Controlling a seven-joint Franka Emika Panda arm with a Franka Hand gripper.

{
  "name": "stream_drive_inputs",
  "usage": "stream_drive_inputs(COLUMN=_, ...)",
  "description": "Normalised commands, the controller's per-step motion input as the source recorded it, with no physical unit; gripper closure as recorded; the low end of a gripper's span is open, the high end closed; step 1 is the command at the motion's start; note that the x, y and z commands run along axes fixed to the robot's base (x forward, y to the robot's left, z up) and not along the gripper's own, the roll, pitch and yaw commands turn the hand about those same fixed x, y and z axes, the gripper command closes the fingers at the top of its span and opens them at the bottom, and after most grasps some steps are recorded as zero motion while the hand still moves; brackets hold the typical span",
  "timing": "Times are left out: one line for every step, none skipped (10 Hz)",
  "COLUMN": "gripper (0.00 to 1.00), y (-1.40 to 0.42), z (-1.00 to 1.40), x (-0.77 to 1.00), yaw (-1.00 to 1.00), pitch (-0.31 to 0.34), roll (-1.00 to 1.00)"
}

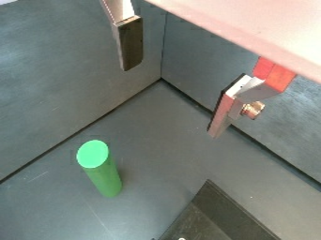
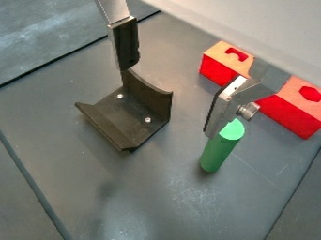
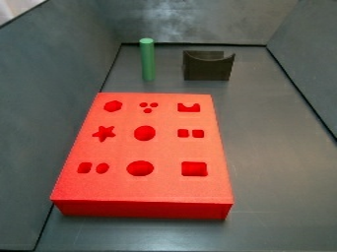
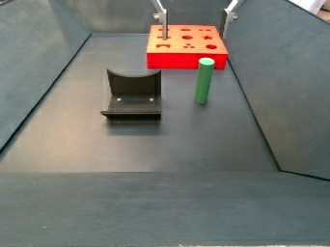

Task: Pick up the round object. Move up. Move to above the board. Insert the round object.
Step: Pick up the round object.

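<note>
Upright, the round object point(image 3: 148, 59) stood on the dark floor point(image 4: 180, 145), a plain green cylinder, free of any grip. It showed in both wrist views point(image 1: 99, 168) point(image 2: 222, 147) and in both side views point(image 4: 204, 80). Just beside it sat the dark grey notched block point(image 4: 131, 96), apart from the peg, also seen in a side view point(image 3: 207, 64) and a wrist view point(image 2: 127, 114). The board point(image 3: 149, 153) lay flat on the floor, bright red, with circle, star, square and dot cut-outs, near the peg but not touching. In a side view the board point(image 4: 186, 46) sat toward the far end of the enclosure, beyond the peg. The claw point(image 2: 175, 77) hung above the floor, released, its two silver fingers point(image 2: 124, 45) wide apart with nothing between them. In a wrist view the claw point(image 1: 175, 84) was raised over the peg, not touching it; in the side view only finger tips point(image 4: 161, 15) showed near the board's far edge. Grey walls point(image 3: 53, 69) enclosed the floor on all sides.
</note>
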Motion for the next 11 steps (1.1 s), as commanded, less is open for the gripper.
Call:
stream_drive_inputs(gripper=0.0, y=-0.32, z=-0.36, x=0.0, yaw=0.15, pitch=-0.416, roll=0.18)
stream_drive_inputs(gripper=0.0, y=-0.36, z=-0.42, x=-0.17, yaw=0.14, pitch=-0.363, roll=0.23)
stream_drive_inputs(gripper=0.0, y=-0.05, z=-0.06, x=-0.08, yaw=0.07, pitch=-0.087, roll=0.0)
stream_drive_inputs(gripper=0.0, y=0.16, z=0.0, x=0.0, yaw=0.0, pitch=0.0, roll=-0.04)
stream_drive_inputs(gripper=0.0, y=-0.46, z=-0.69, x=-0.79, yaw=0.0, pitch=-0.209, roll=0.15)
stream_drive_inputs(gripper=0.0, y=-0.47, z=-0.79, x=-0.71, yaw=0.0, pitch=-0.164, roll=0.12)
stream_drive_inputs(gripper=0.0, y=-0.46, z=-0.75, x=-0.84, yaw=0.0, pitch=-0.151, roll=0.14)
stream_drive_inputs(gripper=0.0, y=-0.44, z=-0.8, x=-0.64, yaw=0.0, pitch=-0.139, roll=0.18)
stream_drive_inputs(gripper=0.0, y=-0.22, z=-0.5, x=-0.32, yaw=0.07, pitch=-0.154, roll=0.1)
stream_drive_inputs(gripper=0.0, y=-0.06, z=-0.09, x=-0.06, yaw=0.07, pitch=-0.103, roll=0.0)
stream_drive_inputs(gripper=0.0, y=-0.17, z=-0.36, x=-0.17, yaw=0.0, pitch=-0.176, roll=0.04)
